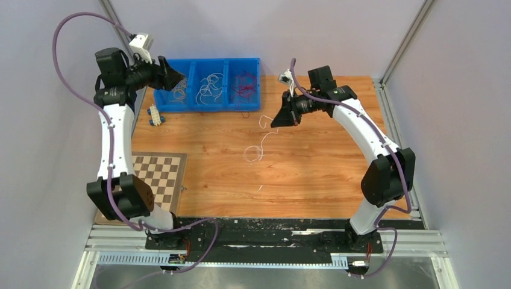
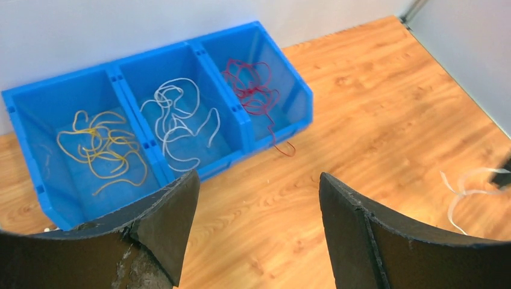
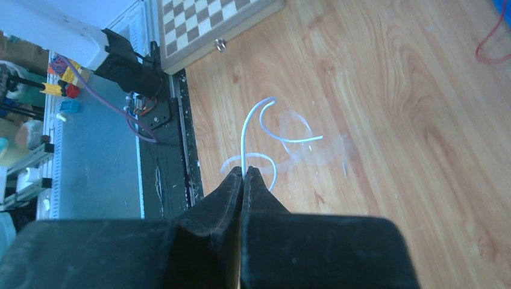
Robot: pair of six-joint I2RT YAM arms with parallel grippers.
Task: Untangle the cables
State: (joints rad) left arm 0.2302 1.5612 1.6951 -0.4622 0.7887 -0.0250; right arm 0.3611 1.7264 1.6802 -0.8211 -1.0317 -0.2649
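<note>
Left gripper [image 2: 258, 180] spread wide, empty, near blue bin [image 2: 299, 105]. Right gripper [image 3: 243, 171] pinches white cable [image 3: 243, 135] trailing down to worktop [image 3: 391, 120].

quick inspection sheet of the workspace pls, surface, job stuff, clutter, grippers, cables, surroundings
surface: wooden table, no spills seen
job's things: bin holds yellow wires on the left, white wires in the middle and red wires on the right, with one red strand over the front rim; loose white wire trails on the table
clutter: chessboard near the left arm; small white and blue part beside the bin
grippers: left gripper open, empty, near the bin; right gripper shut on the loose white wire
cables: purple hoses run along both arms
surroundings: grey walls; metal rail at the near edge
</note>
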